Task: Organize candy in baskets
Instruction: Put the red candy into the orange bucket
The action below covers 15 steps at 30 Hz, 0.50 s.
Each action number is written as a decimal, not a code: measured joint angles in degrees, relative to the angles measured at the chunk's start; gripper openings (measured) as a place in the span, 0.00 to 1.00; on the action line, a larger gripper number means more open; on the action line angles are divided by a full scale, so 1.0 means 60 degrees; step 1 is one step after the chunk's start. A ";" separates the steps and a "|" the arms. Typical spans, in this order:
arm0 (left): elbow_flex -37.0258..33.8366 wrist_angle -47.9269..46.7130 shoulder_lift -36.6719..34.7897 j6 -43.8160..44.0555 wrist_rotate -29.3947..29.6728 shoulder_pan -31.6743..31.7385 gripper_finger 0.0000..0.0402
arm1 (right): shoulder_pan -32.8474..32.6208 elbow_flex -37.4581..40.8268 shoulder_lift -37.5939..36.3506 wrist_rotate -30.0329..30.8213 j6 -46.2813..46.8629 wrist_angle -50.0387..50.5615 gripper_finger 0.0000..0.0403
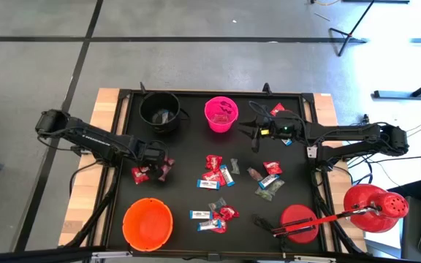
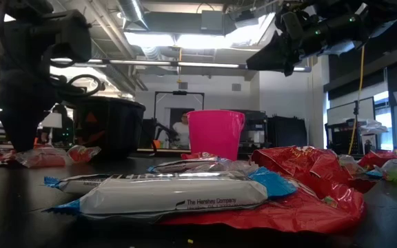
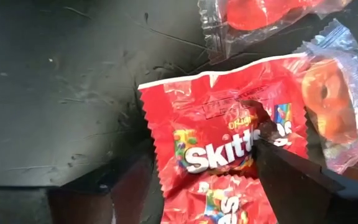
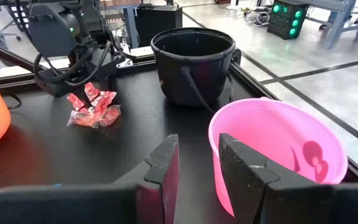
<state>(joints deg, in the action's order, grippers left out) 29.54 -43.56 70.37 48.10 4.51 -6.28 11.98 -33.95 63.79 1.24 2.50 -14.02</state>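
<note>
Between spread left gripper point(image 3: 191, 180) fingers: shiny red Skittles packet point(image 3: 219, 134), not yet pinched; next, close and lift; right gripper point(image 4: 197, 165), half-open, empty, beside pink plastic bucket point(image 4: 278, 134).

Left gripper point(image 1: 154, 162) over red packets point(image 1: 142, 174) (near orange bucket point(image 1: 148, 223)).

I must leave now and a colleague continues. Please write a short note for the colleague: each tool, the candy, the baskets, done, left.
Left tool: open, low over a red Skittles packet in the small left pile; nothing gripped.
Right tool: empty, fingers slightly apart, raised beside the pink bucket.
Black bucket at the back, orange bucket at the front left.
Done: one red piece shows in the pink bucket.
Left: most candy lies loose on the table.
</note>
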 joint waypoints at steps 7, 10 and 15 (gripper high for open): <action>-0.0058 0.0146 0.0004 -0.0155 0.0119 -0.0007 0.47 | -0.0001 0.0000 0.0004 -0.0070 -0.0110 0.0090 0.27; -0.0068 0.0390 0.0005 -0.0284 0.0153 -0.0007 0.33 | -0.0002 0.0000 0.0004 -0.0070 -0.0230 0.0090 0.27; -0.0042 0.0513 0.0007 -0.0288 0.0211 0.0000 0.07 | 0.0002 0.0000 0.0004 -0.0070 -0.0252 0.0090 0.27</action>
<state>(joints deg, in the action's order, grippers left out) 29.28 -40.48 70.41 46.37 5.78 -6.28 11.99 -33.95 63.81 0.82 0.99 -13.47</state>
